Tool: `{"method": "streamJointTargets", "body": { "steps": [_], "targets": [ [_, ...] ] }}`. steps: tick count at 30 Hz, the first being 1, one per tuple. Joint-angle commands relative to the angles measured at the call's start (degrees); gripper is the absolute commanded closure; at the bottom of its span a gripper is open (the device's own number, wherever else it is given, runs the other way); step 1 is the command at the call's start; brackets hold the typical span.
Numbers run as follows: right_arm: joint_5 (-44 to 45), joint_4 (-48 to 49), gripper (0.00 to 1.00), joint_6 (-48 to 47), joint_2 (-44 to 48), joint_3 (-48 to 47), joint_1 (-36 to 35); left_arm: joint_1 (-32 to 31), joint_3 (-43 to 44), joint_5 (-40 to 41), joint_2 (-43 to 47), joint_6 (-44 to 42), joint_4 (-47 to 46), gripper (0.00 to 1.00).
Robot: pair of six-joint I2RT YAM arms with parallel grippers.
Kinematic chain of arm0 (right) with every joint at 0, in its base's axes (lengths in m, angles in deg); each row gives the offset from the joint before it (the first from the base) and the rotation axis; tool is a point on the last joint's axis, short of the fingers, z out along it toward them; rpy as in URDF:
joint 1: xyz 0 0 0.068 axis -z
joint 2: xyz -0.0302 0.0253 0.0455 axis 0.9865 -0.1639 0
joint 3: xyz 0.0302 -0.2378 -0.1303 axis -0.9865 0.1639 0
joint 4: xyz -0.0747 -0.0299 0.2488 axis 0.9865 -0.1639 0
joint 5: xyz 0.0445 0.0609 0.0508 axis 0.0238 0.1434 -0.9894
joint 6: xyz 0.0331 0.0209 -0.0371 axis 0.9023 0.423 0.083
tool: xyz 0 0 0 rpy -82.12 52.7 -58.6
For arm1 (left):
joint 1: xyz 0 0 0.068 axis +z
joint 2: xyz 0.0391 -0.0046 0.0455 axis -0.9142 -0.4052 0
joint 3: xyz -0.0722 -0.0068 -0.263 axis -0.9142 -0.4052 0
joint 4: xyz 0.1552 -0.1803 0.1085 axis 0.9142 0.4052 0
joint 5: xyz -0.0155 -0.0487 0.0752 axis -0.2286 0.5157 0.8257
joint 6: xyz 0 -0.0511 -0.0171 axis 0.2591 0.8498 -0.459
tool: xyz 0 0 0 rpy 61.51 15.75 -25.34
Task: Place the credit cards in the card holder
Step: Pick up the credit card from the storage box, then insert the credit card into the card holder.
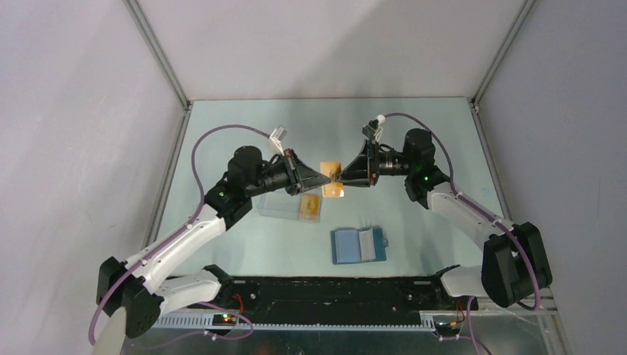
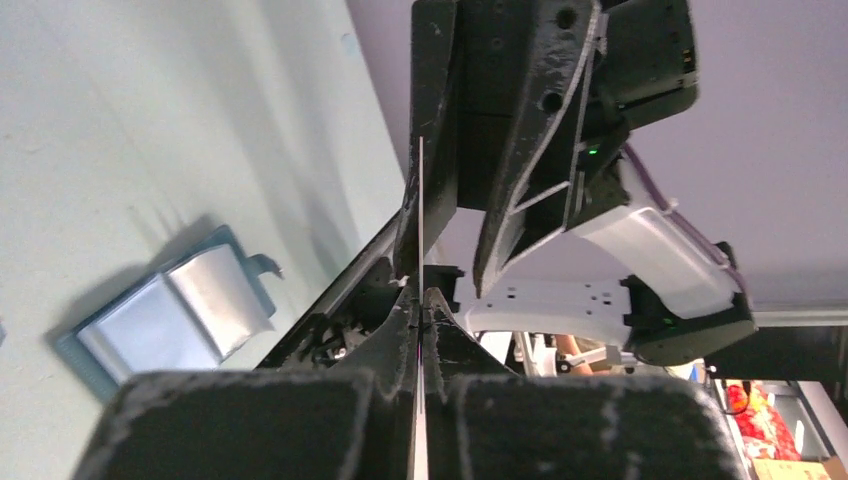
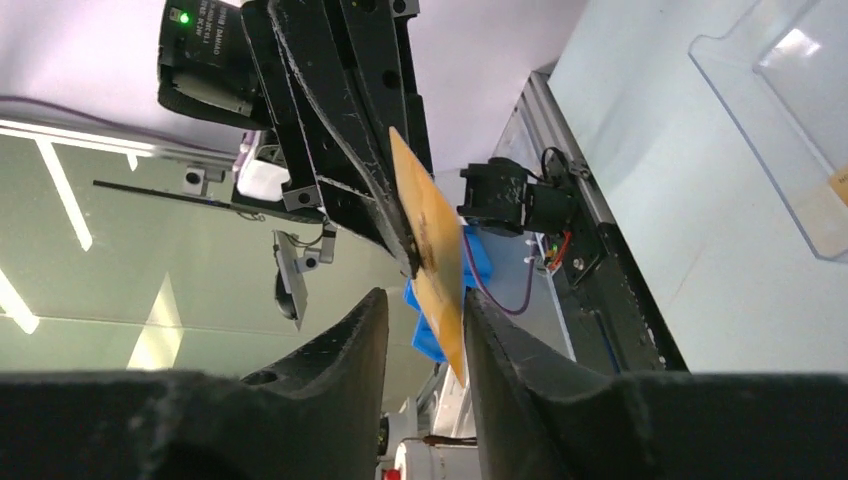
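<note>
An orange-tan credit card [image 1: 334, 191] hangs in the air between my two grippers above the middle of the table. My left gripper [image 1: 323, 177] is shut on it; the left wrist view shows the card edge-on [image 2: 421, 200] between the closed pads. My right gripper [image 3: 425, 300] is open, its fingers on either side of the card's [image 3: 432, 240] free end, which lies close to the right-hand finger. The blue card holder [image 1: 358, 245] lies open on the table in front, also in the left wrist view [image 2: 170, 310]. A second card [image 1: 310, 207] lies on the clear plastic piece.
The clear plastic piece [image 1: 281, 204] lies under my left arm, also at the right wrist view's upper right [image 3: 790, 120]. A black rail [image 1: 333, 292] runs along the near edge. Grey walls enclose the table on three sides.
</note>
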Motion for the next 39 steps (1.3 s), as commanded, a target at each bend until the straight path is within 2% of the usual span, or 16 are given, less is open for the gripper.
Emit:
{"method": "streamJointTargets", "body": {
  "steps": [1, 3, 6, 7, 9, 11, 13, 15, 16, 18, 22, 25, 31, 36, 39],
  "targets": [
    [-1.4, 14.4, 0.65, 9.3, -0.9, 0.6, 0.0, 0.1, 0.2, -2.5, 2.7, 2.9, -6.5, 1.00],
    [-1.4, 16.7, 0.75, 10.9, -1.7, 0.8, 0.0, 0.1, 0.1, -2.6, 2.7, 3.0, -6.5, 1.00],
    [-1.9, 19.3, 0.99, 12.6, -2.5, 1.3, -0.1, 0.2, -0.2, -2.8, 2.6, 3.0, -6.5, 0.99],
    [-2.1, 19.6, 1.00, 12.7, -2.5, 1.4, -0.1, 0.1, -0.3, -2.6, 2.7, 3.0, -6.5, 0.96],
    [-2.4, 18.0, 1.00, 11.6, -2.2, 1.7, -0.1, 0.1, -0.9, -1.7, 2.8, 3.2, -6.5, 0.65],
    [-2.0, 11.9, 1.00, 7.3, -1.1, 1.7, -0.1, 0.2, -1.7, -0.9, 2.9, 3.0, -6.4, 0.50],
    [-0.8, 1.8, 1.00, -0.5, 0.9, 1.8, 0.1, 0.3, -3.0, -0.8, 3.0, 2.5, -5.3, 0.41],
    [2.1, -10.5, 1.00, -14.1, 3.7, 1.8, 0.3, 0.4, -5.2, 0.0, 3.3, 2.0, -3.5, 0.38],
    [3.6, -19.8, 1.00, -17.7, 6.0, 1.8, 0.3, 0.4, -7.1, 0.4, 3.4, 1.9, -2.9, 0.37],
    [8.4, -30.7, 1.00, -25.6, 8.9, 2.8, 0.3, 0.4, -9.9, 2.2, 3.8, 1.1, -0.9, 0.36],
    [15.2, -37.9, 1.00, -31.8, 11.6, 7.7, 1.0, -0.1, -14.0, 6.8, 3.3, -0.5, 4.7, 0.36],
    [18.4, -36.6, 1.00, -30.4, 12.3, 14.5, 2.2, -2.1, -15.0, 10.1, 1.3, -1.6, 6.7, 0.38],
    [25.0, -30.0, 1.00, -28.5, 15.3, 23.4, 2.5, -10.7, -13.1, 14.7, -7.4, -0.8, 6.9, 0.42],
    [34.2, -30.2, 1.00, -29.8, 20.1, 25.4, 2.5, -13.8, -11.1, 17.2, -14.2, -0.6, 6.9, 0.46],
    [36.0, -29.8, 1.00, -30.4, 19.6, 25.5, 2.5, -15.2, -9.8, 17.8, -17.7, -0.8, 6.6, 0.49]
  ]
}}
